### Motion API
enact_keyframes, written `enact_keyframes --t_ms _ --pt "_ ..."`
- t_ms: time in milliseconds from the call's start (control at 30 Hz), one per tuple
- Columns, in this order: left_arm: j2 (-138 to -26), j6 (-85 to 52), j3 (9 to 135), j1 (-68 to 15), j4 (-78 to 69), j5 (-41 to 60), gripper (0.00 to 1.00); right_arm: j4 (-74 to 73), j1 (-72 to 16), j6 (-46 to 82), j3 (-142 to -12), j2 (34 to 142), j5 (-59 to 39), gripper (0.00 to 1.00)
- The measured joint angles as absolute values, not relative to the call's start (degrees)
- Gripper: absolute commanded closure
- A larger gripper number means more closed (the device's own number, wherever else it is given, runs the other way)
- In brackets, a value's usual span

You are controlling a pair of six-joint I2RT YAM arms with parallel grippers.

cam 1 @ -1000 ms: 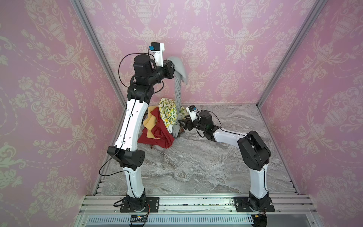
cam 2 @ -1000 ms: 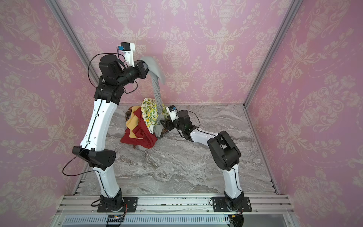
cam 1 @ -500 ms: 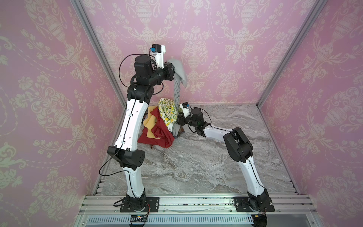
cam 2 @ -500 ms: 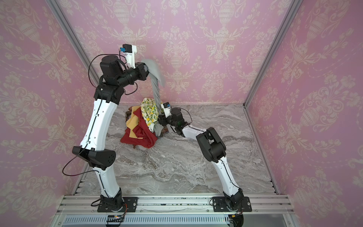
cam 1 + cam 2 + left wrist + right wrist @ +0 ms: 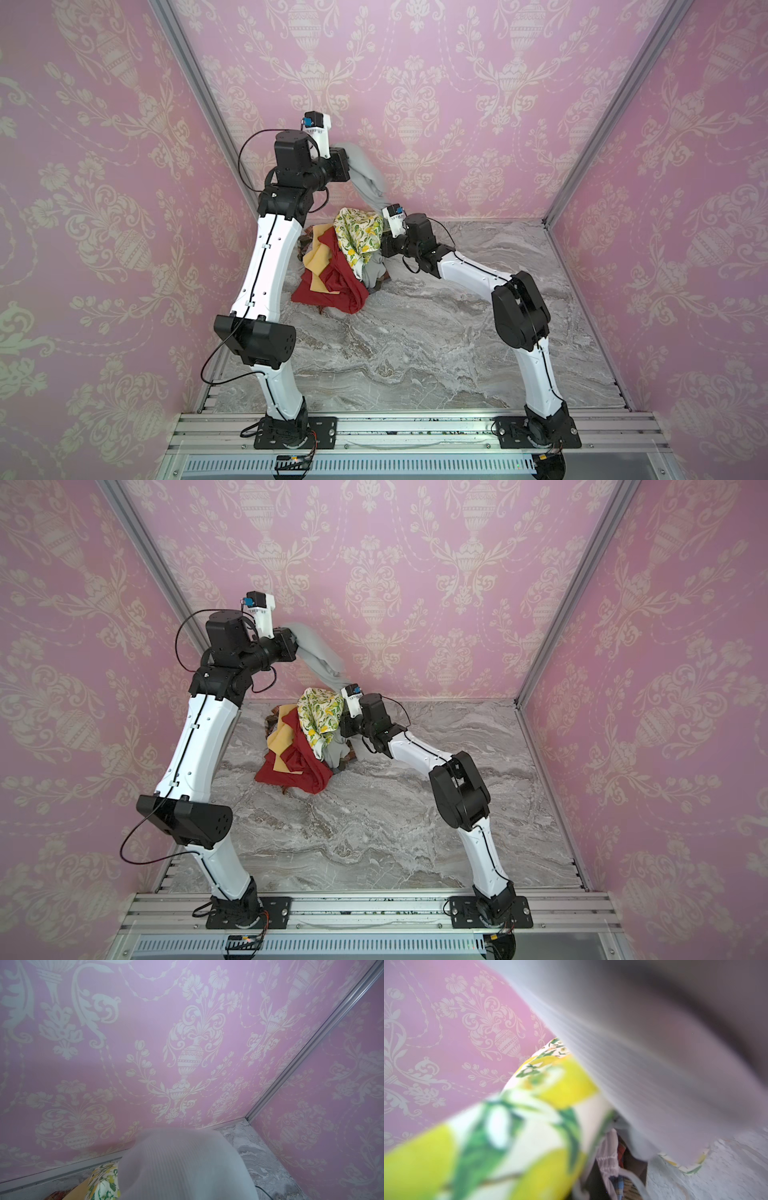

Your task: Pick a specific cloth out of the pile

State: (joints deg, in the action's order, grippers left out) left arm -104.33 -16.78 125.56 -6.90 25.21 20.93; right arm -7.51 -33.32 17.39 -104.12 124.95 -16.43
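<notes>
My left gripper (image 5: 347, 164) is raised high near the back wall and shut on one end of the light grey cloth (image 5: 365, 174), which hides its fingers. In both top views the cloth (image 5: 320, 654) runs down taut into the pile (image 5: 332, 274), and its lower part (image 5: 374, 270) lies under the lemon-print cloth (image 5: 357, 232). In the left wrist view the grey cloth (image 5: 182, 1167) bulges over the jaws. My right gripper (image 5: 384, 245) presses into the pile's right side. Its jaws are buried between lemon-print cloth (image 5: 519, 1136) and grey cloth (image 5: 654, 1053), so what they pinch does not show.
A red cloth (image 5: 336, 286) and a mustard cloth (image 5: 316, 262) make up the pile's front left, with plaid fabric (image 5: 623, 1186) underneath. The pink back wall (image 5: 415, 124) stands just behind. The marble tabletop (image 5: 415, 353) stretches in front and to the right.
My right gripper has moved left into the pile's side and has shut there. The left gripper stays raised with the grey cloth, but has come down some way and moved left.
</notes>
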Motion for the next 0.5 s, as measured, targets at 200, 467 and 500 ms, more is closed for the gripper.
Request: enact_keyframes --t_ms 200,467,500 --pt "-100.7 -17.9 113.1 -2.0 19.8 18.6 1.0 7.2 -33.3 15.0 -122.7 124.7 -15.8 1.0" --pt "-98.7 -19.6 103.7 1.3 15.0 17.3 1.0 17.7 -33.3 12.8 -148.9 129.1 -15.4 1.0" --pt "-98.5 -19.7 102.8 1.3 14.3 17.3 1.0 17.8 -33.4 12.6 -149.5 129.1 -15.1 1.0"
